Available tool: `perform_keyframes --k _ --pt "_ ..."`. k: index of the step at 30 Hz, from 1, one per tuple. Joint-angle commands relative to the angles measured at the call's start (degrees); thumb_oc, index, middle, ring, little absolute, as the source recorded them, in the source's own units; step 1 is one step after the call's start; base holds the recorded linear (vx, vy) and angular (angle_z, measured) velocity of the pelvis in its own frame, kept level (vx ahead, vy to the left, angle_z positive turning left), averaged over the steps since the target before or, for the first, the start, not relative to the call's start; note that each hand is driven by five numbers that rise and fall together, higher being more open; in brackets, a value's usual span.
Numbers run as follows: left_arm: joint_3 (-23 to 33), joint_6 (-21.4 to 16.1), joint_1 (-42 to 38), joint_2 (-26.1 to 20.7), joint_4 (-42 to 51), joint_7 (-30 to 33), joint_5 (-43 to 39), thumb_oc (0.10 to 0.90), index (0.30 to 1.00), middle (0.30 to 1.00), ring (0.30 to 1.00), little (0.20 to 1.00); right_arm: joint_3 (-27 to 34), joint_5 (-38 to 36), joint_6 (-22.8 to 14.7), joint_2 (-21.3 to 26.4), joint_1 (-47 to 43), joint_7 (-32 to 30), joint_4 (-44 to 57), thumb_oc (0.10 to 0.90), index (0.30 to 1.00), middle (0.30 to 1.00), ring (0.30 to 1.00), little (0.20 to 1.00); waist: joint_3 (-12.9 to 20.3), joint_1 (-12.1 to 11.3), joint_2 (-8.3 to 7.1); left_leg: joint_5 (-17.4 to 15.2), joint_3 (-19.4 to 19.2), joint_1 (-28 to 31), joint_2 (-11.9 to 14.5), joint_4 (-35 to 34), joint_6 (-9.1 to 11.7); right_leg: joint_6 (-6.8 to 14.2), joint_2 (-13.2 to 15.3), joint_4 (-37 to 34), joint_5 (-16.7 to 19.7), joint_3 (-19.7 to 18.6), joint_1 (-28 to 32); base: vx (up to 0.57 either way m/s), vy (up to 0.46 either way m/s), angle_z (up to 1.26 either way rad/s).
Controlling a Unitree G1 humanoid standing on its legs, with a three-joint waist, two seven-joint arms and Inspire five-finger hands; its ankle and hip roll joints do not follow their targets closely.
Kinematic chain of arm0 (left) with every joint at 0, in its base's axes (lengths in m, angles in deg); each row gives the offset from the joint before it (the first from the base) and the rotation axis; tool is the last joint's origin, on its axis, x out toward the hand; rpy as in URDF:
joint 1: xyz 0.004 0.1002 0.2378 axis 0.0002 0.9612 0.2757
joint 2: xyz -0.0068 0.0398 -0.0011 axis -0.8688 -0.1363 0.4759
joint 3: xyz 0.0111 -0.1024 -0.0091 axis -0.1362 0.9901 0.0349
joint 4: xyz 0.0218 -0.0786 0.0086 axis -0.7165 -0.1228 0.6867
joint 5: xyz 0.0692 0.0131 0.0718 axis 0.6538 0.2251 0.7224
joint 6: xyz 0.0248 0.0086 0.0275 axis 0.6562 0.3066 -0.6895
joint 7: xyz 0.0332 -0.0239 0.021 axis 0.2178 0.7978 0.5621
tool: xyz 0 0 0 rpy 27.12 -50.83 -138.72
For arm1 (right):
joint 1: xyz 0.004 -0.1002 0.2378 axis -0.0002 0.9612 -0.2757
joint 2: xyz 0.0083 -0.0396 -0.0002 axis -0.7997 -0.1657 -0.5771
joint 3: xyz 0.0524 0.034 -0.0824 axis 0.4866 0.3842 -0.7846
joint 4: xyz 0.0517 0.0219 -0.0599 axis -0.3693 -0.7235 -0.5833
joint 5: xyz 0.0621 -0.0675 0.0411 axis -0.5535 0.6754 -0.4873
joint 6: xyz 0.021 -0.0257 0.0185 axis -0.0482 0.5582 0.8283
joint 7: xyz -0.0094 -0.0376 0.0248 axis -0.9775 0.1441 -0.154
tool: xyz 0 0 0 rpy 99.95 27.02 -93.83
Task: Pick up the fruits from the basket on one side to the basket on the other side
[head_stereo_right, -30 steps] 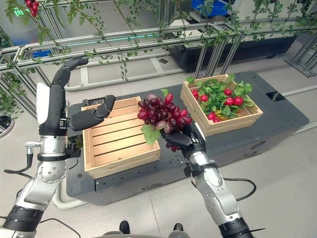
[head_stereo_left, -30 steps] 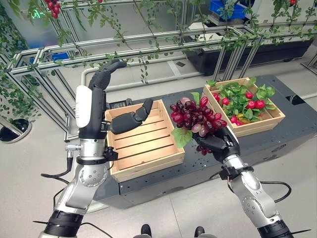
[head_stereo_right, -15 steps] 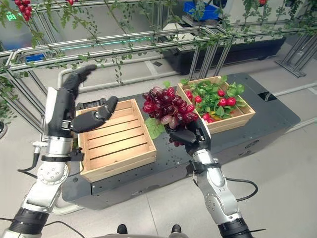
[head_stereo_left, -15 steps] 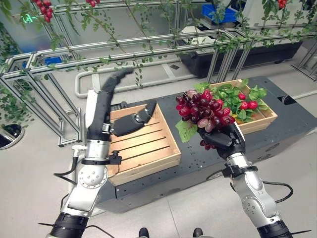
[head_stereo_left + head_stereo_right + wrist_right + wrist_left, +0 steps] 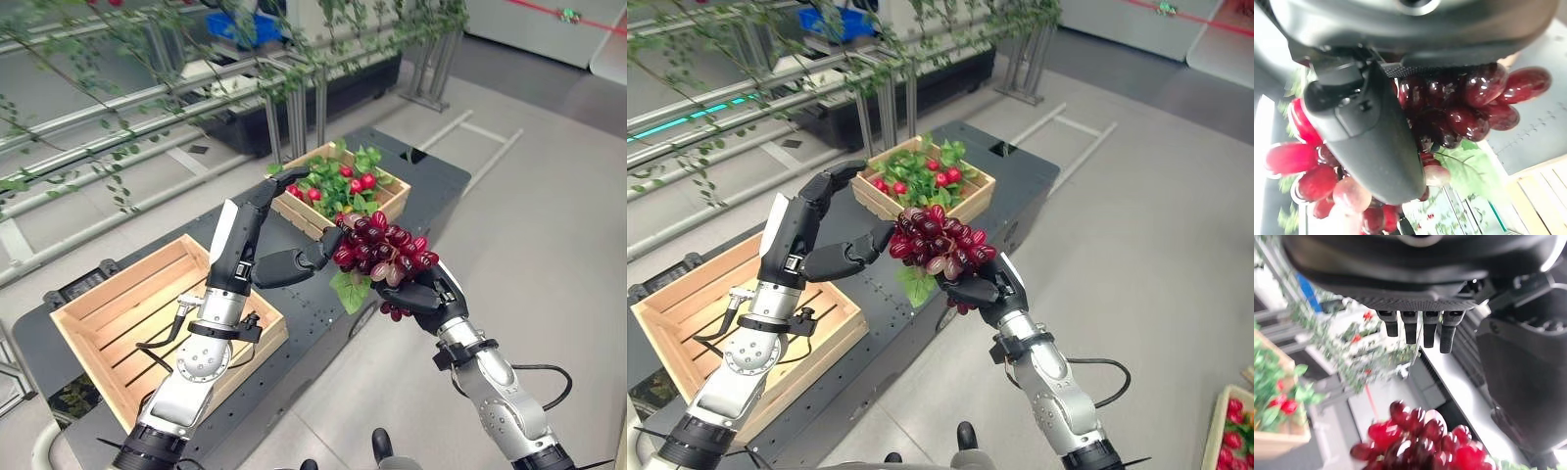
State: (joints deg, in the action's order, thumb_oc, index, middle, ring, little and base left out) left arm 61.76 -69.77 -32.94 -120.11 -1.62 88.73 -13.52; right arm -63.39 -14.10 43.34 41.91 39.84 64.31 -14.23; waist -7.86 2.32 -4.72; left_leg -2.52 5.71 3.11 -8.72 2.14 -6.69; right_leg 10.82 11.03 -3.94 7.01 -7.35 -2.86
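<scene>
At frame centre, right hand is clamped under the grape bunch; left hand, fingers apart, sits just left of it, empty crate at lower left.

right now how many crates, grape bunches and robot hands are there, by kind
wooden crates: 3, the slatted crate, the leafy crate with red fruits and another crate of red fruit at the lower right edge
grape bunch: 1, in the right hand
robot hands: 2, counting the left hand
total: 6

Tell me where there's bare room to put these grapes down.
The slatted wooden crate behind the left hand is bare inside. The dark table strip between both crates is free. The far crate is crowded with leaves and red fruit.
</scene>
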Motion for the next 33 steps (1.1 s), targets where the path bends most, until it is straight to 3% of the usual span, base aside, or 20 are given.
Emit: perform_keyframes --k 1,4,6,9,12,16,19,22,24,26,27,29,33 --pt "2.1 -9.15 -6.8 0.86 1.41 -0.63 0.18 0.8 0.9 0.9 0.9 0.9 2.8 -4.12 -8.12 0.01 -7.86 3.49 4.69 0.4 0.3 0.3 0.3 0.3 1.77 -1.17 4.31 -2.86 0.44 3.29 1.48 -4.46 4.98 0.55 -2.83 3.5 2.25 1.94 -3.65 -0.09 0.337 -0.19" --pt "1.39 -9.49 -7.53 0.54 1.07 -1.12 0.64 0.8 0.9 0.9 0.9 0.9 3.13 -4.85 -7.98 -0.21 -7.21 3.46 4.63 0.4 0.3 0.3 0.3 0.3 1.41 -1.07 4.65 -3.11 -1.75 3.35 0.94 -4.81 4.73 0.77 -1.02 2.68 4.73 3.42 -5.15 -0.07 0.257 -0.24" --pt "1.73 -9.31 -7.62 0.13 0.78 -0.92 0.33 0.8 0.9 0.9 0.9 0.9 3.34 -5.09 -7.4 -0.33 -6.64 5.05 4.58 0.4 0.3 0.3 0.3 0.3 1.11 -1.25 4.78 -2.82 -4.16 3.96 1.19 -5.57 4.73 1.38 0.68 1.54 6.26 6.7 -6.09 -0.05 0.185 -0.47" --pt "1.8 -9.07 -7.31 -0.36 1.03 -0.91 0.89 0.8 0.9 0.9 0.9 0.9 2.77 -5.79 -7.46 0.04 -6.35 5.77 4.56 0.4 0.3 0.3 0.3 0.3 1.04 -1.66 5.07 -2.55 -7.55 4.33 1.78 -6.34 4.3 1.47 0.62 6.85 5.59 10.56 -6.27 -0.07 0.117 -0.83" --pt "1.25 -9.67 -6.54 -0.88 1.47 -0.72 1.49 0.8 0.9 0.9 0.9 0.9 2.2 -6.73 -7.85 0.65 -7.01 7.06 4.06 0.4 0.3 0.3 0.3 0.3 1.21 -2.64 5.69 -1.49 -11.39 3.63 2.58 -6.69 3.82 0.56 0.3 16.35 1.87 15.9 -5.6 -0.11 0.104 -0.61" --pt "1.31 -9.62 -6.31 -1.92 2.29 -0.69 1.56 0.8 0.9 0.9 0.9 0.9 -0.11 -6.44 -8.49 0.23 -10.32 7.72 2.13 0.4 0.3 0.3 0.3 0.3 1.13 -5.29 6.28 -0.85 -17.15 1.82 3.86 -6.45 3.17 -1.2 0.85 35.21 -8.18 23.48 -3.15 -0.1 0.063 -0.53" --pt "2.33 -9.87 -6.28 -3.01 2.91 -1.33 0.29 0.8 0.9 0.9 0.9 0.9 -1.15 -5.51 -8.93 0.0 -10.78 8.71 2.24 0.4 0.3 0.3 0.3 0.3 1.58 -6.44 5.38 -0.85 -20.17 0.2 4.05 -5.7 3.27 -0.61 1.13 37.12 -10.12 25.33 -0.43 -0.07 -0.059 -0.64" --pt "3.12 -8.98 -5.77 -4.23 4.05 -1.45 -0.6 0.8 0.9 0.9 0.9 0.9 -1.65 -5.11 -8.77 -0.33 -9.99 9.15 3.35 0.4 0.3 0.3 0.3 0.3 2.73 -6.87 3.36 -1.62 -23.77 0.0 3.31 -6.48 2.86 1.19 2.4 33.81 -11.01 27.13 5.78 0.01 -0.108 -0.57" --pt "3.37 -8.99 -5.3 -4.7 4.34 -1.01 -0.48 0.8 0.9 0.9 0.9 0.9 -1.74 -4.73 -8.48 -0.36 -9.48 9.36 4.12 0.4 0.3 0.3 0.3 0.3 2.96 -6.93 3.09 -1.12 -25.84 -0.18 3.89 -6.8 3.37 0.96 2.19 29.17 -11.73 28.56 8.09 -0.07 -0.167 -1.0" --pt "3.43 -8.8 -4.85 -4.96 4.68 -0.12 -0.57 0.8 0.9 0.9 0.9 0.9 -2.01 -4.43 -8.41 -0.36 -9.31 9.71 4.59 0.4 0.3 0.3 0.3 0.3 3.16 -7.07 2.92 0.03 -28.81 -0.77 5.29 -6.62 4.75 0.12 1.44 21.44 -13.4 30.86 11.29 -0.12 -0.246 -1.57" --pt "3.52 -8.34 -4.44 -4.24 4.8 0.99 0.47 0.8 0.9 0.9 0.9 0.9 -2.44 -4.23 -8.16 -0.39 -9.68 10.52 4.81 0.4 0.3 0.3 0.3 0.3 3.28 -7.28 2.86 1.4 -32.95 -1.56 7.32 -6.0 6.2 -1.04 0.49 14.11 -14.56 33.44 14.58 -0.15 -0.261 -1.27" --pt "2.95 -7.84 -4.61 -3.3 4.7 1.59 1.67 0.8 0.9 0.9 0.9 0.9 -3.04 -4.14 -8.02 -0.14 -10.48 9.81 4.82 0.4 0.3 0.3 0.3 0.3 3.27 -7.45 2.95 2.63 -35.6 -2.27 8.87 -5.42 7.44 -2.19 -1.28 8.79 -15.11 34.59 16.31 -0.2 -0.34 -1.71" --pt "1.46 -8.03 -6.29 -1.76 3.13 2.96 2.83 0.8 0.9 0.9 0.9 0.9 -3.75 -3.53 -8.47 0.03 -11.44 9.49 3.5 0.4 0.3 0.3 0.3 0.3 2.94 -6.98 2.87 4.63 -36.21 -3.11 10.43 -5.96 9.0 -2.79 -2.6 2.52 -11.76 33.94 16.46 -0.19 -0.293 -1.47"
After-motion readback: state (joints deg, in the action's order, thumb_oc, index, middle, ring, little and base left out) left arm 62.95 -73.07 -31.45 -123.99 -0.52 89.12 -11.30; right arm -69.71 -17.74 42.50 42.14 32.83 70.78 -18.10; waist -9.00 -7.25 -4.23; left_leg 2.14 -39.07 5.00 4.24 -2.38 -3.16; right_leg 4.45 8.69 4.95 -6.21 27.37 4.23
